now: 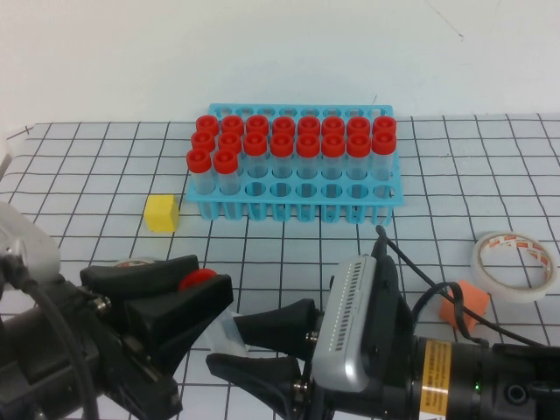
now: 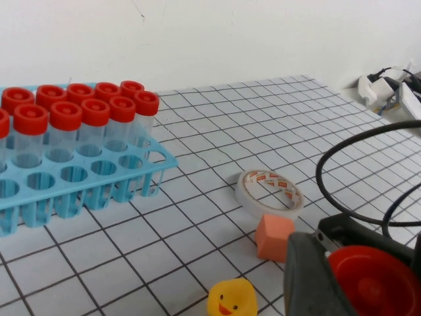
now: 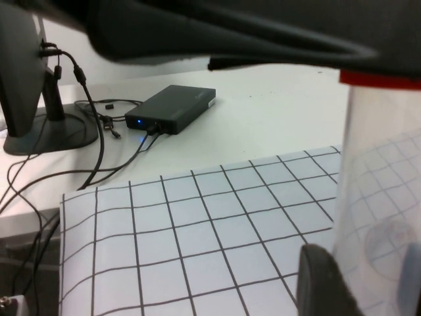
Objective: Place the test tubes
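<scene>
Nearside, right gripper's (image 1: pixel 226 343) fingers (image 1: pixel 271 322) clamp the test tube (image 1: pixel 220 325); left gripper (image 1: pixel 206 285) at its cap (image 2: pixel 371 280), grip unclear

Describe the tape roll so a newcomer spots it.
From the blue plastic test-tube rack at the far middle, come forward to the robot's right. Right of the left gripper and right gripper, meeting at the near edge, lies the white tape roll: a flat hollow ring with red print, unlike the solid orange cube beside it.
</scene>
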Motion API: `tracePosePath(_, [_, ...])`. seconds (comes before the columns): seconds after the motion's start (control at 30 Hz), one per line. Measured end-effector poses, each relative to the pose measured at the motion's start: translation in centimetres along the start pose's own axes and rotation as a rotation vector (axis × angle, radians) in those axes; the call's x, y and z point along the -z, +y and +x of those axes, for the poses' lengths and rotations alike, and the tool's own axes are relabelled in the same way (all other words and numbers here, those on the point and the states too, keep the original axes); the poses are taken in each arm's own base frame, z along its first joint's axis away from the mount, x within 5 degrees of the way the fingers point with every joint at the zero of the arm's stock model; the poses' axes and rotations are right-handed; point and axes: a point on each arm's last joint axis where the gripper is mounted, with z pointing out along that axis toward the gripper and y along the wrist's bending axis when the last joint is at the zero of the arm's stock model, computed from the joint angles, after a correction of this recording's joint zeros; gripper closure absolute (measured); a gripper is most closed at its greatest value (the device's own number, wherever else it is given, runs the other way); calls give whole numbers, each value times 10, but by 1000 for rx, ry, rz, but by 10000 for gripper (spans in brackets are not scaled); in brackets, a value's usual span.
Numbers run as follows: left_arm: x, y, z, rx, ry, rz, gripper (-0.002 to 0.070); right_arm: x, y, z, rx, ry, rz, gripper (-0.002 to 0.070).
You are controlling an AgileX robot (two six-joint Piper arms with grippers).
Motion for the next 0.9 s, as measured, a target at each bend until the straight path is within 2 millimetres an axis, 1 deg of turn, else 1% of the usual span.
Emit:
tracePosePath(0.03, [0, 0, 0, -9, 1, 4, 408, 0, 0, 0, -11, -2, 3, 405])
tracePosePath(0.1, [0, -1, 0, -42, 2, 6, 408, 0, -1, 0, -33, -5, 10, 321])
tracePosePath(0.17, [0, -1, 0, -75, 2, 6, 408, 0, -2, 1, -40, 11, 18, 218])
tracePosePath(0.2, [0, -1, 0, -88, 2, 6, 408, 1, -2, 2, -40, 31, 29, 182])
tracePosePath(0.3, [1, -1, 0, -120, -1, 7, 408, 8, -3, -3, -11, 92, 70, 135])
tracePosePath(0.37, [2, -1, -1, -145, -6, 8, 408, 16, -4, -9, 22, 142, 111, 125])
tracePosePath(0.47, [4, -3, -2, -203, -18, 11, 408, 35, -4, -25, 90, 208, 187, 127])
tracePosePath(0.53, [5, -4, -3, -229, -23, 11, 408, 53, -4, -39, 132, 239, 255, 158])
tracePosePath(0.6, [6, -4, -4, -257, -30, 13, 408, 72, -4, -50, 151, 282, 342, 234])
tracePosePath(0.67, [7, -6, -8, -283, -40, 12, 408, 96, -2, -63, 163, 298, 426, 347])
tracePosePath(0.77, [7, -7, -11, -312, -50, 12, 408, 130, 3, -79, 165, 300, 534, 541])
tracePosePath(0.8, [7, -7, -12, -317, -52, 9, 408, 142, 5, -83, 159, 299, 570, 589])
tracePosePath(0.9, [7, -6, -14, -333, -59, -8, 408, 175, 11, -92, 133, 295, 663, 651])
